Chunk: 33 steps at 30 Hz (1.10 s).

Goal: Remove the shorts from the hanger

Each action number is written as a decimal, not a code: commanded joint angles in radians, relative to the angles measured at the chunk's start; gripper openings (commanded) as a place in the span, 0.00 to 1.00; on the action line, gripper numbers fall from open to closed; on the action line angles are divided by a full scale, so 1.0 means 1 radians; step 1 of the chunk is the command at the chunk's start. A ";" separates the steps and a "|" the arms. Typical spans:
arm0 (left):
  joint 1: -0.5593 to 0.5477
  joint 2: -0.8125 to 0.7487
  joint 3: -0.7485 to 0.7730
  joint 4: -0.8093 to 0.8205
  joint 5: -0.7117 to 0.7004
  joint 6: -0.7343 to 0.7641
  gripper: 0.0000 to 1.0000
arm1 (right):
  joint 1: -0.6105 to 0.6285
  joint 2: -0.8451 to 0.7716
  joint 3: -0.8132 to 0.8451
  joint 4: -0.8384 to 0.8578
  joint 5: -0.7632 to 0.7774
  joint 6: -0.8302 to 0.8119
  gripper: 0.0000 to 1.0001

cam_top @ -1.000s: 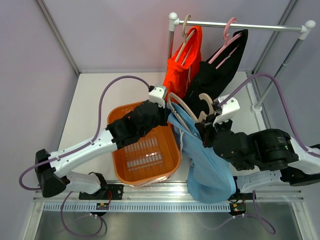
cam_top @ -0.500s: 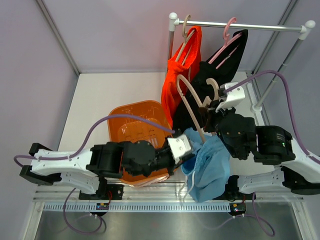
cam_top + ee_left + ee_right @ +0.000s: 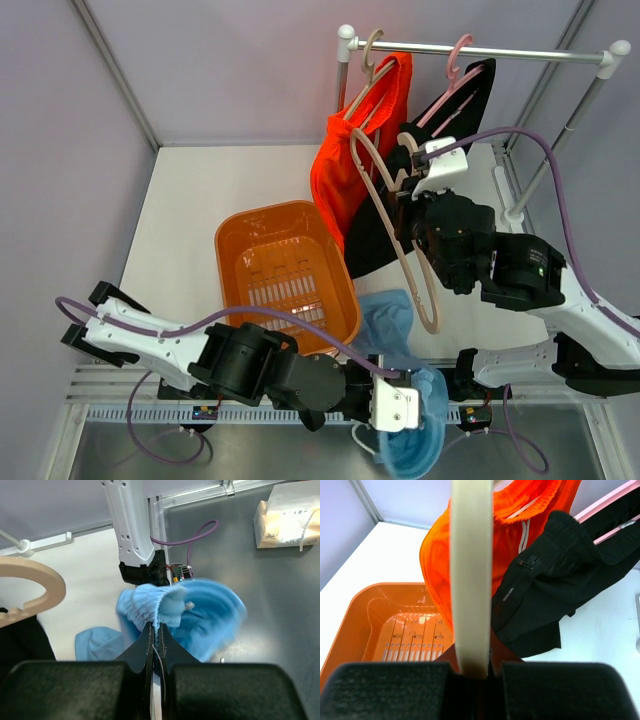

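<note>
Waistband of the light blue shorts [image 3: 200, 612] is pinched between the clenched fingers of the left gripper [image 3: 156, 632], in the middle of the left wrist view. The gathered elastic edge bunches just above the fingertips and the rest of the fabric spreads to the right, a little blurred. In the top view these shorts [image 3: 412, 455] sit at the bottom centre of the frame, beside the gripper. Another fold lies higher up, just right of the lower corner of the orange basket [image 3: 285, 290]. Whether that fold touches the basket I cannot tell.

The right gripper [image 3: 472, 672] is closed on the beige hanger [image 3: 470, 580], which carries no garment and runs straight up the middle of the right wrist view. Behind it, the orange shorts [image 3: 345, 175] and the black shorts [image 3: 470, 100] hang on their own hangers from the rail [image 3: 500, 50] at the upper right, and they overlap each other.

Only the left wrist view shows a wrapped packet [image 3: 285, 522] on the grey surface at its upper right, and the right wrist view shows the white drawstring on the orange shorts
</note>
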 commanded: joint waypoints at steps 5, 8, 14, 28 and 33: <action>-0.012 -0.107 0.072 0.185 -0.431 0.102 0.00 | -0.019 0.002 0.119 -0.057 0.063 0.008 0.00; -0.012 -0.147 0.111 0.365 -0.648 0.283 0.00 | -0.017 -0.042 0.110 -0.089 0.083 0.046 0.00; -0.012 -0.219 0.247 0.870 -0.740 0.788 0.00 | -0.017 -0.143 0.081 -0.173 0.075 0.124 0.00; -0.012 -0.397 0.160 1.134 -0.703 1.069 0.01 | -0.017 -0.217 0.030 -0.264 0.097 0.186 0.00; 0.003 -0.489 -0.105 1.081 -0.771 0.936 0.02 | -0.017 -0.213 0.033 -0.281 0.065 0.201 0.00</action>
